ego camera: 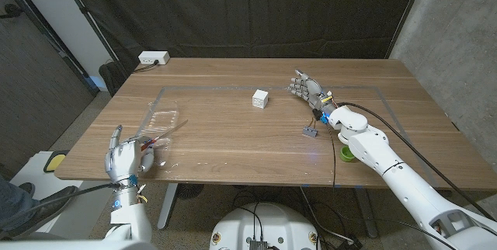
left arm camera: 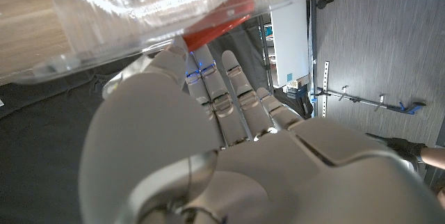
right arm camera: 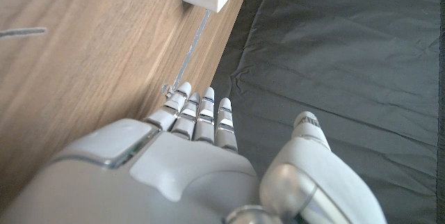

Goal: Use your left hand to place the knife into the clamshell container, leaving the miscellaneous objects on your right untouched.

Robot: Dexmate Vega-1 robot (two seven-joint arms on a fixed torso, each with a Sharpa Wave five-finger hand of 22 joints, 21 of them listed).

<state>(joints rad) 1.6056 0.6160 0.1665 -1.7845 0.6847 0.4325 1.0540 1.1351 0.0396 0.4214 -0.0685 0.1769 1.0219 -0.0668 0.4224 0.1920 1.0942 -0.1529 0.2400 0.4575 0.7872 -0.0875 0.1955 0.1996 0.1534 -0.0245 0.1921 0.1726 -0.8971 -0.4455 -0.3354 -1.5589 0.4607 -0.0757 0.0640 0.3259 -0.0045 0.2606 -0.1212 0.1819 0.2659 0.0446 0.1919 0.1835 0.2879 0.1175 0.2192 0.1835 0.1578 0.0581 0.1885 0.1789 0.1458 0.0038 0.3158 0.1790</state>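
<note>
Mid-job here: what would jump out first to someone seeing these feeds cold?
The left hand at the table's near left corner, with a red-handled knife reaching from it over the clear plastic clamshell container. Next, the right hand, fingers spread, far right, beside a white cube and a small grey clip.

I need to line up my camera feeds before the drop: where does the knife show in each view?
Head view: the knife, red-handled, is held slanted over the clamshell container by the left hand, at picture left.
Left wrist view: its red handle shows just past the fingers, against the container's clear plastic.
Right wrist view: I cannot find it there.
Shared landmark: the wooden table.
</note>
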